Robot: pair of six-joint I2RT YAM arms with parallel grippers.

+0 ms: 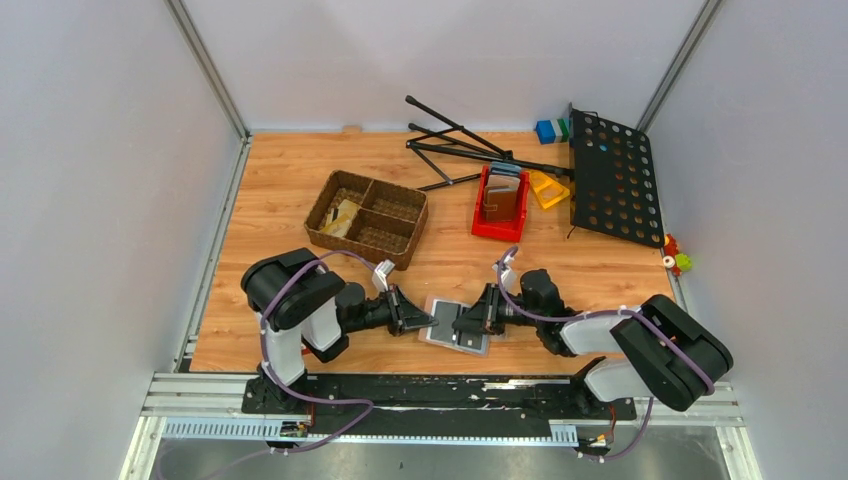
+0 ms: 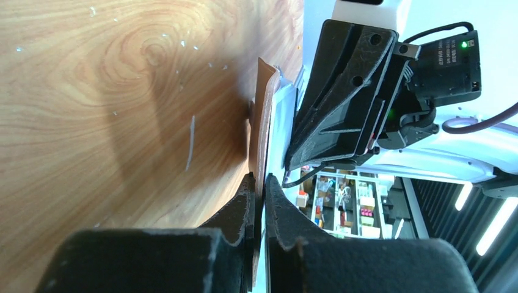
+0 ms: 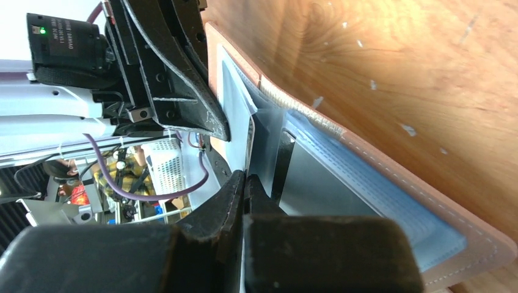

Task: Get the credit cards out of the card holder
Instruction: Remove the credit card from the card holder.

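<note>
1. Holder (image 1: 457, 328) open, at 6 o'clock just above table (image 1: 300, 180), between the grippers.
2. Left gripper (image 2: 261, 186) pinches its 9 o'clock edge.
3. Right gripper (image 3: 245, 180) pressed together at slot (image 3: 284, 159); cannot tell if it holds a card.
4. Cards likely thin, stiff, slick: pinch an exposed edge.

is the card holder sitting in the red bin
No, the card holder is held open just above the table, well apart from the red bin.

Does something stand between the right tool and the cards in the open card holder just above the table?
Nothing visible does. The right tool is shut at the inner slots of the card holder; whether it pinches anything, I cannot tell. The left tool clamps the opposite edge, out of the way.
</note>
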